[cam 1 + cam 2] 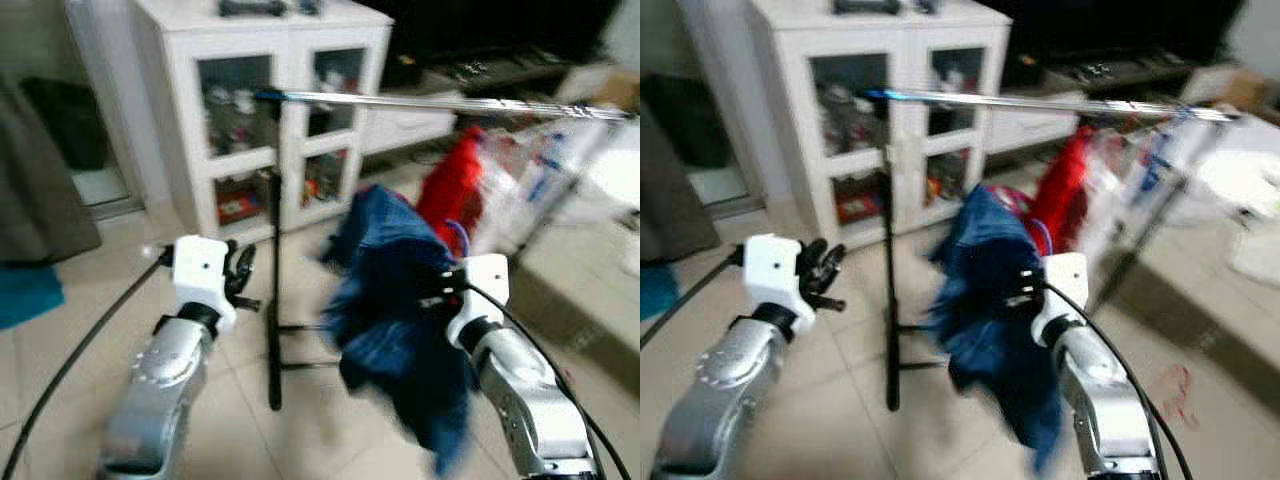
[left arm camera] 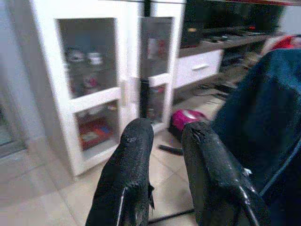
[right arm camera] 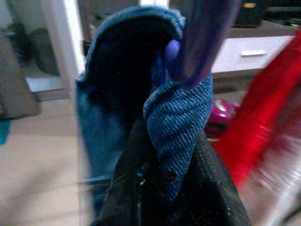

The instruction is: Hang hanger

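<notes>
Left eye view, far left: a dark grey cloth (image 1: pixel 40 190) hangs at the frame edge over a tiled floor (image 1: pixel 330 430). Next to it stands a white cabinet (image 1: pixel 265 110) with glass doors and small items on its shelves.

The left gripper (image 1: pixel 240 275) is raised in front of the lower part of the cabinet, just left of the black upright post (image 1: pixel 273 300) of a clothes rack. In the left wrist view its two black fingers (image 2: pixel 129 174) stand apart with a clear gap between them and nothing in the gap.

The post rises to a silver rail (image 1: pixel 440 102) that runs to the right across the scene. A red garment (image 1: pixel 452 190) hangs below the rail, and pale items further right along it are too blurred to identify.

A blue denim garment (image 1: pixel 400 320) hangs right of the post and below the rail, in front of the red garment. It is not on the rail. The right gripper (image 1: pixel 432 290) holds it at its upper part. In the right wrist view the black fingers (image 3: pixel 211 188) are pressed against a fold of denim on both sides, and a purple hanger (image 3: pixel 197 42) rises out of the top of the garment, just above the fingers. Whether the fingers touch the hanger itself cannot be determined.

A low white drawer unit (image 1: pixel 410 128) stands behind the rack.
</notes>
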Robot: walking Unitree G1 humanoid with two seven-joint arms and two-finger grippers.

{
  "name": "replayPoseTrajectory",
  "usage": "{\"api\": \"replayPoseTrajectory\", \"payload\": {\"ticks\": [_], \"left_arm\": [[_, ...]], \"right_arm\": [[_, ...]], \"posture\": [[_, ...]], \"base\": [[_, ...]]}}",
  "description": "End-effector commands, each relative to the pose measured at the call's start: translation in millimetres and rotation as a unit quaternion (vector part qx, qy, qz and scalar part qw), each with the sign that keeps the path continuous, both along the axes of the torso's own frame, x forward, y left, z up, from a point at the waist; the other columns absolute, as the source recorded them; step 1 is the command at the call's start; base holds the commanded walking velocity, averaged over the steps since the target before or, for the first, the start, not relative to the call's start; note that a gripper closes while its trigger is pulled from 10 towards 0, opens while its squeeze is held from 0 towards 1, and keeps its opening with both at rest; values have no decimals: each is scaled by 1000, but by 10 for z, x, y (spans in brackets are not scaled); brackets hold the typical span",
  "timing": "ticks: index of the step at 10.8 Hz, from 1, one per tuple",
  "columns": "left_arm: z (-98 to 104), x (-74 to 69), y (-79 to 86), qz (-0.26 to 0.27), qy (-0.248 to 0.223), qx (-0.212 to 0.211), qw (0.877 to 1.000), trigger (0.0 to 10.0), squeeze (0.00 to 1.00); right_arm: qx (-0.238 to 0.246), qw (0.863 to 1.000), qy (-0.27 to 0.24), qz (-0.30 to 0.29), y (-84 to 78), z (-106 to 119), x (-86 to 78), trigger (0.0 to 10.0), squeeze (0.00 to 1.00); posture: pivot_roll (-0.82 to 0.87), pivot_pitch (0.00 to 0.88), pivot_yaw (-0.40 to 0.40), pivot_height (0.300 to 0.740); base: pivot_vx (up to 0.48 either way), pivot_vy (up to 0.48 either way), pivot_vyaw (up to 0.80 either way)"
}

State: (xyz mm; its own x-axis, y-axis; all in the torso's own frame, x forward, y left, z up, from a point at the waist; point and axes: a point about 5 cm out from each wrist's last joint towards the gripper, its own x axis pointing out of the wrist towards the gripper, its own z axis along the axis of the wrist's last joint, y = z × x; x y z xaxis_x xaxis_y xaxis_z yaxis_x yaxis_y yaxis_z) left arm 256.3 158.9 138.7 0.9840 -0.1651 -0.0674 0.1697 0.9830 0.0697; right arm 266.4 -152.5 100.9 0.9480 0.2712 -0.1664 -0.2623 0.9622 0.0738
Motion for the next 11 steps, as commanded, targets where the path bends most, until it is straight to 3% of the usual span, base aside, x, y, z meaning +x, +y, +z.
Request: {"api": "replayPoseTrajectory", "payload": {"ticks": [1,11], "left_arm": [[10,-11,44,7,2,3,1000,10000,0],[30,16,50,-10,7,14,1000,10000,0]], "right_arm": [[7,1000,-26,10,72,104,36,10000,0],[11,1000,-22,-1,98,70,8,10000,0]], "posture": [[121,0,-100,740],[126,15,-69,740]], "base": [[352,0,0],[352,0,0]]}}
